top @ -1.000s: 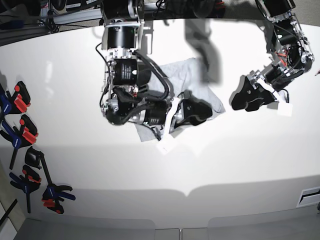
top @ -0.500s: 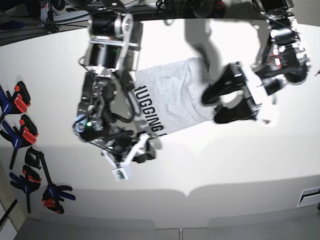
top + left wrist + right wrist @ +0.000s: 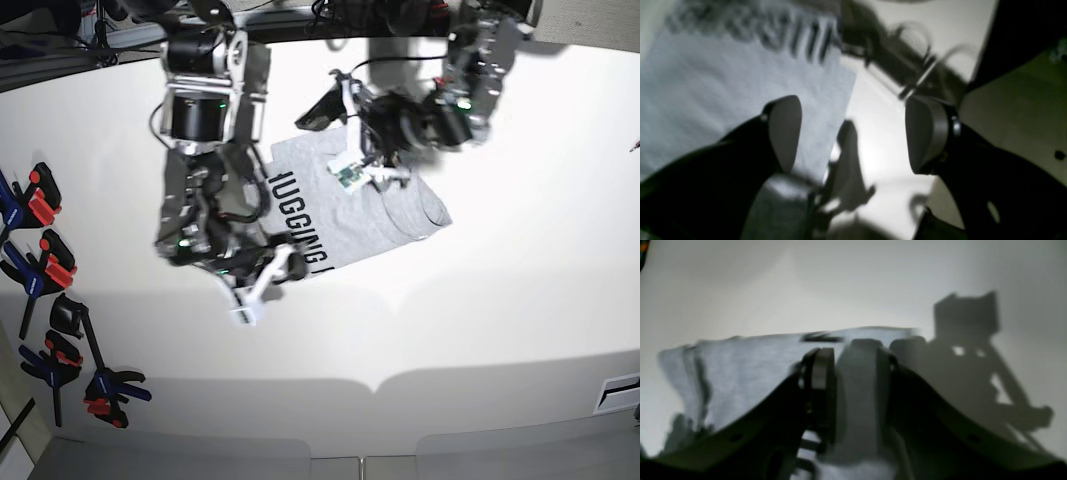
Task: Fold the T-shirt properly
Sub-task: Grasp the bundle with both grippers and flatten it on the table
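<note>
T-shirt position: the T-shirt [image 3: 355,215] lies folded on the white bench [image 3: 480,320], between the two arms in the base view.
Orientation: its long axis runs on a slant from the lettered edge at lower left to a rounded corner at right; the black lettering [image 3: 297,232] runs along the left edge.
Left gripper: the left gripper [image 3: 853,133] is spread wide, empty, hovering over the shirt's edge and bare bench.
Right gripper: the right gripper [image 3: 850,373] is empty, hovering by the lettered edge of the T-shirt [image 3: 740,373] with part-open jaws.
Obscured: wrist views are blurred; the lettering [image 3: 766,30] is unreadable there. In the base view the right arm covers the shirt's left edge, cutting off the words.
Material: heather-grey knit, soft, creased near the right corner; bench smooth and matte.
Periphery: spring clamps [image 3: 45,270] with orange and blue grips at the bench's left edge.
</note>
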{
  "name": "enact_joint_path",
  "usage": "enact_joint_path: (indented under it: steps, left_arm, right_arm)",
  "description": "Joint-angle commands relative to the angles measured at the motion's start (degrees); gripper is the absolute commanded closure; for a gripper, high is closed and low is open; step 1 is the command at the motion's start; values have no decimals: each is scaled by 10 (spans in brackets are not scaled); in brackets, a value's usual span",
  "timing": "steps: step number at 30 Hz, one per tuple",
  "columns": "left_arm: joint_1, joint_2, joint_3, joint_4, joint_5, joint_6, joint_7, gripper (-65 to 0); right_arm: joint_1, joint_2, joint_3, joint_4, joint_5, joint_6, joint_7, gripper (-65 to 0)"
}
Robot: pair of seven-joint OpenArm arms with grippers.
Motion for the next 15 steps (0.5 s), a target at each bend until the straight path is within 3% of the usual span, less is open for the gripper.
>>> enact_joint_path:
  steps: [1, 4, 9, 15]
  left_arm:
    - [-8, -1, 6, -8, 17, 19, -8, -440]
    - [-11, -1, 15, -53, 61, 47, -11, -440]
    - [-12, -6, 13, -107, 172, 90, -49, -440]
    - [-19, -20, 13, -152, 255, 98, -47, -440]
  right_arm:
    - [17, -2, 1, 7, 10, 17, 16, -195]
    - [8, -14, -1, 6, 12, 24, 15, -195]
    - [-10, -6, -3, 7, 13, 24, 8, -195]
    - [-12, 27, -3, 14, 49, 24, -11, -195]
